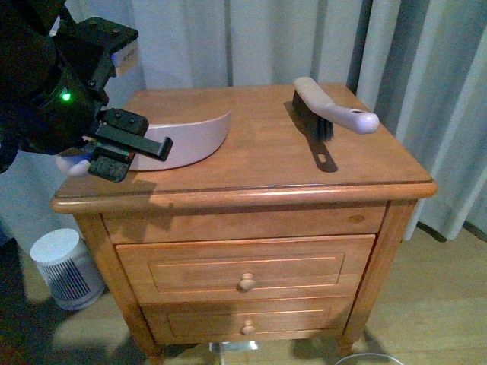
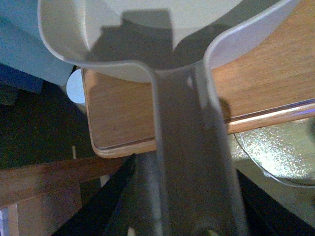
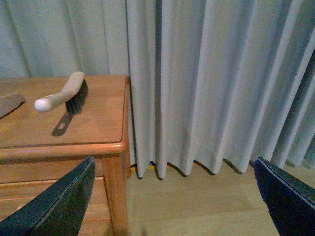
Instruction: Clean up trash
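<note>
The pinkish dustpan (image 1: 190, 141) lies on the left part of the wooden nightstand top (image 1: 259, 163). My left gripper (image 1: 125, 144) is shut on its handle at the table's left edge. In the left wrist view the handle (image 2: 192, 162) runs straight down between the jaws of my left gripper (image 2: 187, 216). A hand brush (image 1: 327, 114) with dark bristles and a pale handle lies at the back right of the top. My right gripper (image 3: 172, 206) stands open off the table's right side, above the floor, holding nothing. The trash is out of view.
Grey curtains (image 3: 211, 83) hang behind and to the right of the nightstand. A white round appliance (image 1: 65, 266) stands on the floor at the left. A clear round rim (image 2: 280, 152) shows low beside the table. The brush (image 3: 64, 93) also shows in the right wrist view.
</note>
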`<action>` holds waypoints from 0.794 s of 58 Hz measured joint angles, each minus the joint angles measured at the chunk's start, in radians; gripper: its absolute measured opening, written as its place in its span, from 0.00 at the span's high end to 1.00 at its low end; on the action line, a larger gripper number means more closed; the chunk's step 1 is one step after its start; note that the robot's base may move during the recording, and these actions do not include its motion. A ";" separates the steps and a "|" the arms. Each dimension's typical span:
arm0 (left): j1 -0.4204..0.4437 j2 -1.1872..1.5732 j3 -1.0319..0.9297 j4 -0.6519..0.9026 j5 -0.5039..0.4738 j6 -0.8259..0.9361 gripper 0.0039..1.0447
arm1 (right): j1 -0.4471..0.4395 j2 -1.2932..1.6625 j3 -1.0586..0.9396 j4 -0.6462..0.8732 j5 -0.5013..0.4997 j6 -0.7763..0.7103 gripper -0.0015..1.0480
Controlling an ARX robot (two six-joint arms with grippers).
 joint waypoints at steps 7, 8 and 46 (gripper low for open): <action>-0.003 0.000 0.000 -0.005 0.000 -0.003 0.71 | 0.000 0.000 0.000 0.000 0.000 0.000 0.07; -0.003 0.000 0.000 -0.006 0.001 -0.003 0.72 | 0.000 0.000 0.000 0.000 0.000 0.000 0.07; 0.047 -0.143 0.000 0.135 0.090 0.004 0.73 | 0.000 0.000 0.000 0.000 0.000 0.000 0.07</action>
